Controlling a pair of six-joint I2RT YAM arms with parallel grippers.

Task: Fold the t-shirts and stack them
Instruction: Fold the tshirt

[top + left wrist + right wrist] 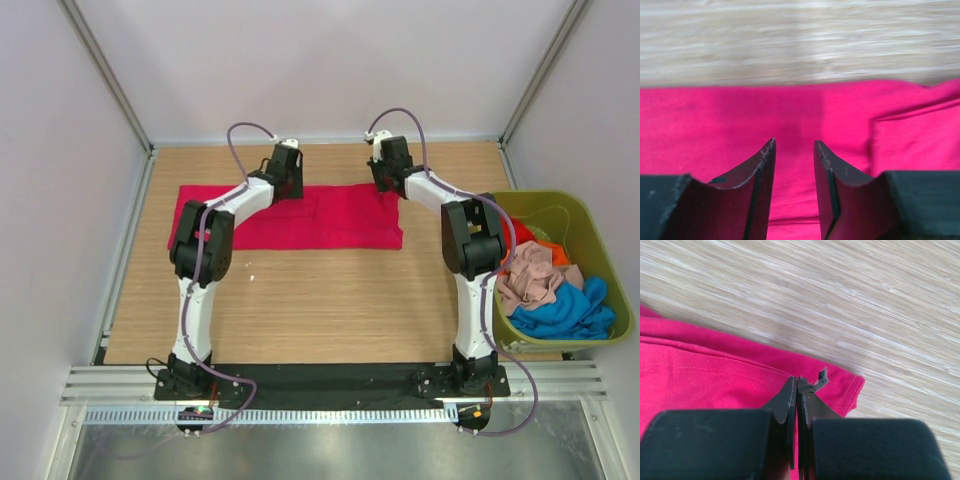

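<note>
Left gripper (pixel 794 144): jaws partly apart, empty, just above the large crimson-red cloth t-shirt (pixel 330 215). Right gripper (pixel 798 380): closed tight at the shirt's corner; whether it pinches cloth I cannot tell. The shirt lies as a band, upper middle of the top view. Judged mid-fold; the next move calls for gripping one end.

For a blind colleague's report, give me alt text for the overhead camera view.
A crimson t-shirt, folded into a long rectangle, lies on a wooden table, left arm and right arm at its far edge. An olive-green tub at right holds orange-red, beige-pink and blue shirts.
</note>
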